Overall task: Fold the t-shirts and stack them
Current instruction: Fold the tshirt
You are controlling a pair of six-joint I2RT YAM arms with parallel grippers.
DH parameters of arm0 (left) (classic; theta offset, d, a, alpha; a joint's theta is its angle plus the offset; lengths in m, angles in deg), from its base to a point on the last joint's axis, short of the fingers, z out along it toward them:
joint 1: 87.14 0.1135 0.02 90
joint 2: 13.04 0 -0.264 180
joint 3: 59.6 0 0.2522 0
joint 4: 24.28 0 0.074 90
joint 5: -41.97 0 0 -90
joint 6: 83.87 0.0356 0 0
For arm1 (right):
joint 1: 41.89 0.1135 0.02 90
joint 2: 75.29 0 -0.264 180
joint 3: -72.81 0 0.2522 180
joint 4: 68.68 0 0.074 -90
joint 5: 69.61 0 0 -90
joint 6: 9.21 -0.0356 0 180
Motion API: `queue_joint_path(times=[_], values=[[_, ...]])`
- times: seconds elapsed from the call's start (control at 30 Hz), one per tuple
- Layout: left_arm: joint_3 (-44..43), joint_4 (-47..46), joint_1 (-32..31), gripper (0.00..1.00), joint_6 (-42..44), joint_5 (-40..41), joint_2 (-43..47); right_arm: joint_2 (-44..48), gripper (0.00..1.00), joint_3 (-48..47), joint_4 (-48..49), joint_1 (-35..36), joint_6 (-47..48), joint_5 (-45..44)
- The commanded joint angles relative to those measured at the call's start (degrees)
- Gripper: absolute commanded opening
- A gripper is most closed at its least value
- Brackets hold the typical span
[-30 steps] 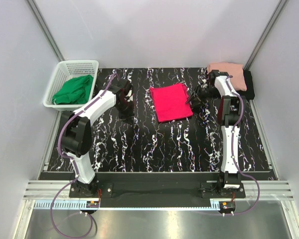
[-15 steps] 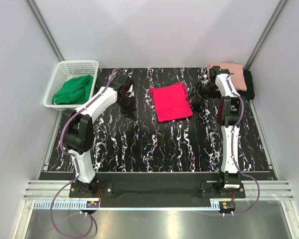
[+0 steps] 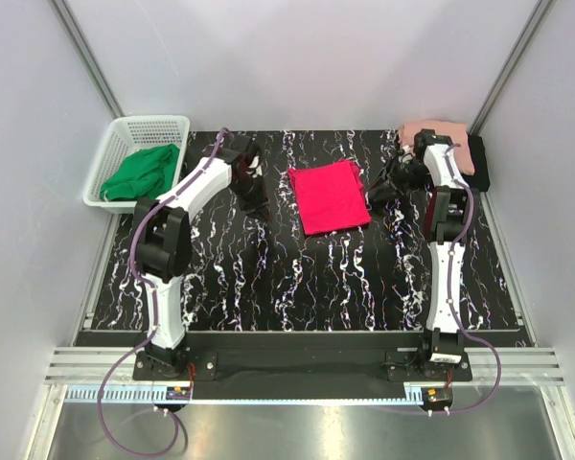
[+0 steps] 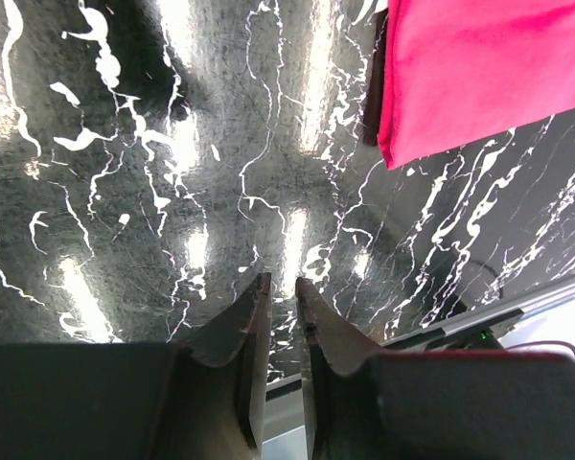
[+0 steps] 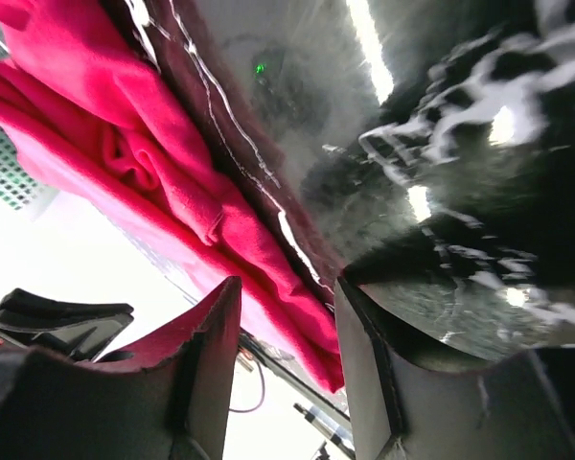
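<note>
Folded crimson t-shirt (image 3: 329, 196) on table (image 3: 297, 278)

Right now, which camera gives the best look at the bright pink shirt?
The top external view: it shows the whole folded crimson-pink shirt with all edges visible. The left wrist view catches only one corner; the right wrist view shows a close stretch of its layered edge.

A glossy black tabletop veined in white like marble (image 3: 297, 278) fills a booth of plain pale grey walls (image 3: 297, 67), which rise behind it and on both sides. Slanting aluminium posts (image 3: 88, 57) mark its far corners. Ribbed metal rails (image 3: 307, 362) edge its near side. Bright light streaks its surface.
</note>
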Motion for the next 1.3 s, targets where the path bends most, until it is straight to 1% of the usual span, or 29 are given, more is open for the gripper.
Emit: queue_joint_path(times=[0.0, 0.1, 0.23, 0.53, 0.97, 1.17, 1.2, 1.27], values=[[-1.4, -0.2, 0.1, 0.21, -0.7, -2.3, 0.8, -1.7, 0.51, -2.4, 0.6, -0.5, -0.2, 3.7], [0.9, -0.2, 0.1, 0.20, -0.2, -1.9, 1.7, -2.6, 0.50, -1.3, 1.5, -0.1, -0.4, 7.2], [3.2, -0.4, 0.1, 0.18, 0.3, -1.0, 2.5, -2.4, 0.50, -0.7, 2.3, 1.1, -0.5, 9.0], [3.3, -0.7, 0.1, 0.15, 0.4, -1.5, 1.9, -1.4, 0.50, 1.0, 4.0, 2.3, -1.1, 12.4], [5.2, -0.7, 0.1, 0.12, 1.2, -1.1, 2.9, -2.7, 0.50, 2.3, 2.7, 3.7, -0.4, 9.6], [5.5, -1.0, 0.1, 0.11, 1.5, -1.3, 2.6, -2.7, 0.50, 2.1, 1.0, 4.1, 0.6, 5.5], [5.6, -1.0, 0.1, 0.11, 1.6, -1.3, 2.6, -2.7, 0.50, 2.3, 1.0, 5.5, 0.5, 5.6], [6.0, -1.2, 0.1, 0.11, 1.6, -1.5, 2.8, -3.0, 0.50, 2.3, 1.0, 5.9, 0.1, 5.5]])
